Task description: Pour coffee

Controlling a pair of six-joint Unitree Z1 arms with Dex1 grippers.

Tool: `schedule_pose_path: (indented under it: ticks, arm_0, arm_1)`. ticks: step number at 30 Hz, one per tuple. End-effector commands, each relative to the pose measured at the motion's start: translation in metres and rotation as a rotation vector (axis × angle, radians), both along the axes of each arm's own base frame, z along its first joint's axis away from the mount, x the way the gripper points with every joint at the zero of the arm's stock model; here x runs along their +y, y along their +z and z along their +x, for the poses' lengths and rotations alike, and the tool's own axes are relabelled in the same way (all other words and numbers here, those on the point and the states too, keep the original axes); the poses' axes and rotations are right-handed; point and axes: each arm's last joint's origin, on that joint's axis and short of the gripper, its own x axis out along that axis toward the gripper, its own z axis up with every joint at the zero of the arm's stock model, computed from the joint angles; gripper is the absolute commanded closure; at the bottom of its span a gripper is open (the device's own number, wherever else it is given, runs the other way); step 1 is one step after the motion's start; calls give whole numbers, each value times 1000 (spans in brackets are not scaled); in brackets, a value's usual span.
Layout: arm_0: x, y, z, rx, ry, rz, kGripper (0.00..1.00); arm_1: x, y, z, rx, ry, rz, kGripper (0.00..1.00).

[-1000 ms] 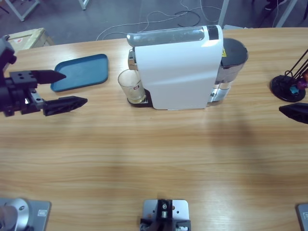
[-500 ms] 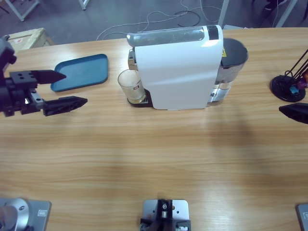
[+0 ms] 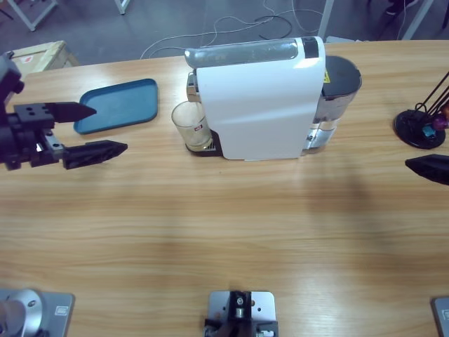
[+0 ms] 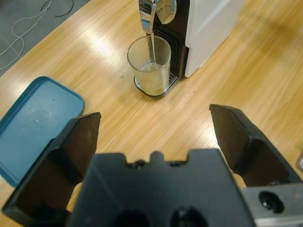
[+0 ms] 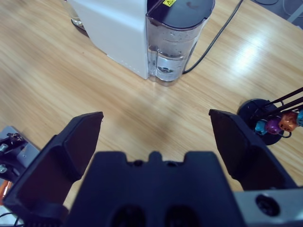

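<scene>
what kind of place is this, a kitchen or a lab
Likely a robotics lab, not a kitchen: a coffee machine sits on a long wooden table, with loose cables on the grey floor behind.

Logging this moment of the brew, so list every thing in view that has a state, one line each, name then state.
Clear drinking glass: upright under the spout, shallow pale liquid inside.
Pale tan coffee: streaming thinly into the glass.
White boxy coffee machine: dispensing.
Clear water tank with black lid: lid on, part full.
Blue plastic tray: flat, nothing on it.
Left tool: open, holding nothing.
Right tool: open, holding nothing.
</scene>
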Motion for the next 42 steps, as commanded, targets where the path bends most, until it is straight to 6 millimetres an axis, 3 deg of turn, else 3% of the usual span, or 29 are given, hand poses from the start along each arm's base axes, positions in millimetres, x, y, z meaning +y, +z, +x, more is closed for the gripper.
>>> schedule_pose_path:
  ticks: [1,4,9,18,26,32,42]
  arm_0:
    - [-4,4,-3,-34,-53,-87,0]
    - [-8,10,17,-97,-173,-122,0]
    - [-5,-5,68,-115,-248,-140,0]
    - [-30,-78,122,-52,-353,-87,0]
    - [-41,-107,138,-34,-389,-108,0]
    - [-52,-123,149,-58,-400,-118,0]
    - [-62,-133,154,-57,-404,-124,0]
  arm_1:
    - [1,-15,-2,41,24,-46,0]
    - [3,-16,0,47,25,-53,0]
    - [3,-18,-1,71,35,-63,0]
    - [10,-20,3,126,62,-86,0]
    - [29,-27,19,159,65,-116,0]
    - [31,-30,20,173,79,-109,0]
    - [32,-36,20,177,87,-101,0]
